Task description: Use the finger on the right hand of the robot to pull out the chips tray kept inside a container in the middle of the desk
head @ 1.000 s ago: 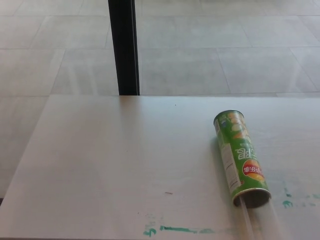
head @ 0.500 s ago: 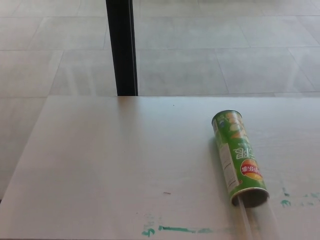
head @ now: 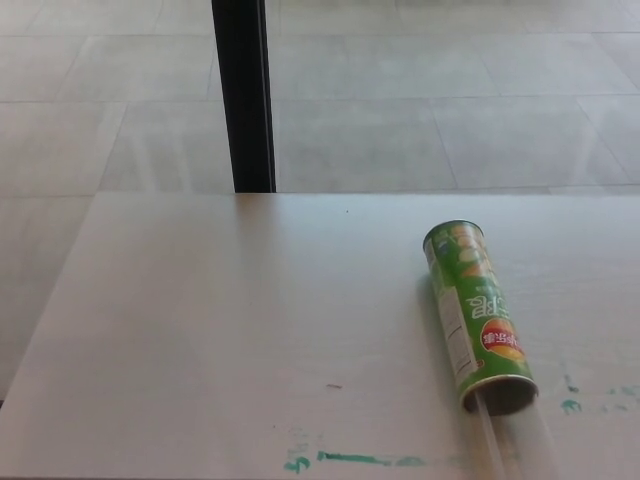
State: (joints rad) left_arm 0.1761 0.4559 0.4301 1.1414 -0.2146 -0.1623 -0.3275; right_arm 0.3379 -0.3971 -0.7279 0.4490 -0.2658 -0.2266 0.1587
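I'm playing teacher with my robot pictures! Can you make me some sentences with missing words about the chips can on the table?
1. The chips can is mostly the colour ____.
2. The can is not standing up; it is lying on its ____.
3. The can's open end points toward the ____ edge of the table.
4. The number of robot hands showing in the picture is ____.

Missing words: green; side; near; zero

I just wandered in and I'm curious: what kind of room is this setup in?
Probably an indoor lab or office test area: a plain white desk smeared with green marks, a tiled floor behind it, and one green chips can lying on its side.
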